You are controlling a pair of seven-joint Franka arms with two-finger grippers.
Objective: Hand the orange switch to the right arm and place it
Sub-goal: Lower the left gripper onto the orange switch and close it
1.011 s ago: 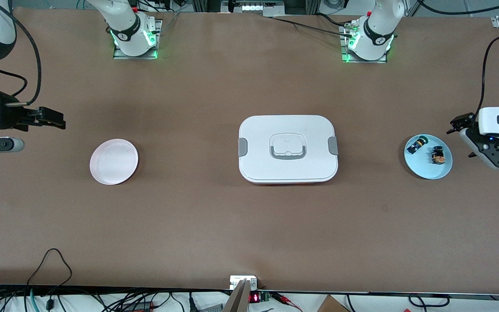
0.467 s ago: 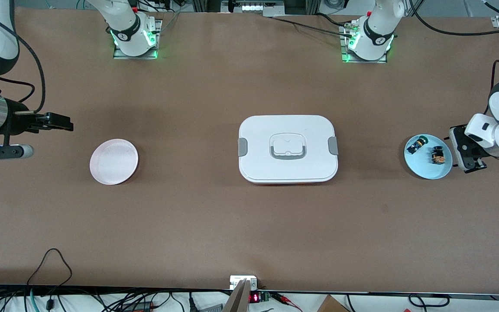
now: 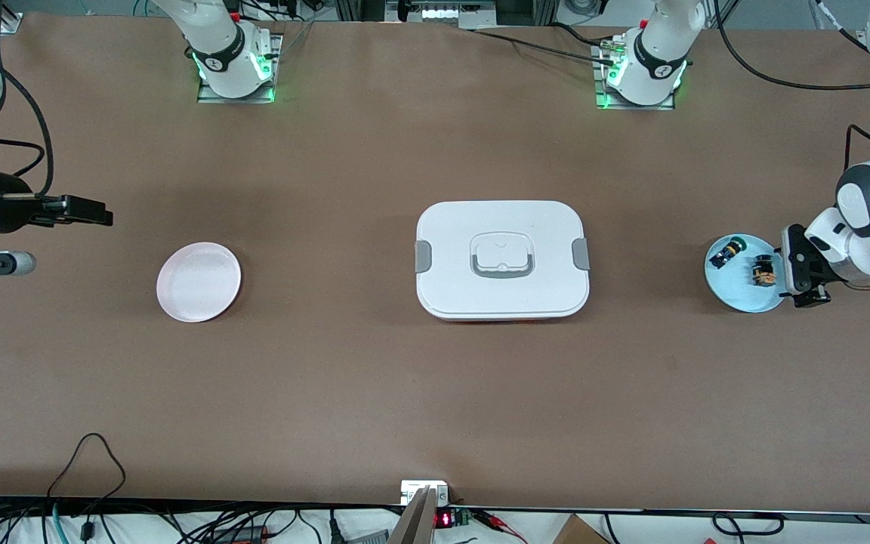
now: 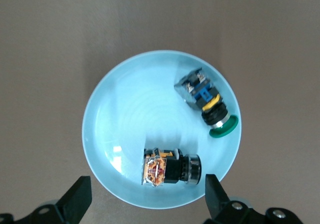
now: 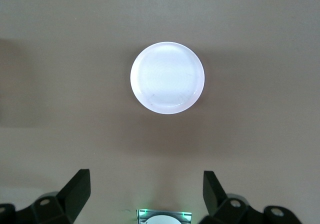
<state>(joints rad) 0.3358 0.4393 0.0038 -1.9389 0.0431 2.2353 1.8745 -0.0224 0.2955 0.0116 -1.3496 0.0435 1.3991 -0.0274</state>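
The orange switch (image 3: 764,272) lies on its side in the light blue plate (image 3: 745,301) at the left arm's end of the table. In the left wrist view the switch (image 4: 167,167) sits near the plate's rim (image 4: 100,134). My left gripper (image 3: 797,276) hangs over that plate's edge, open and empty, with the switch just ahead of its fingertips (image 4: 146,201). My right gripper (image 3: 87,211) is open and empty over bare table beside the pink plate (image 3: 198,282), toward the right arm's end. It also shows in the right wrist view (image 5: 145,194).
A small black part with a green cap (image 3: 726,251) shares the blue plate, and shows in the left wrist view (image 4: 207,104). A white lidded box (image 3: 501,259) sits mid-table. The pink plate (image 5: 167,77) is empty. Bare brown table lies between plates and box.
My left gripper has swung in from beside the blue plate to over its edge, pointing down. My right gripper shifted slightly toward the right arm's end of the table.
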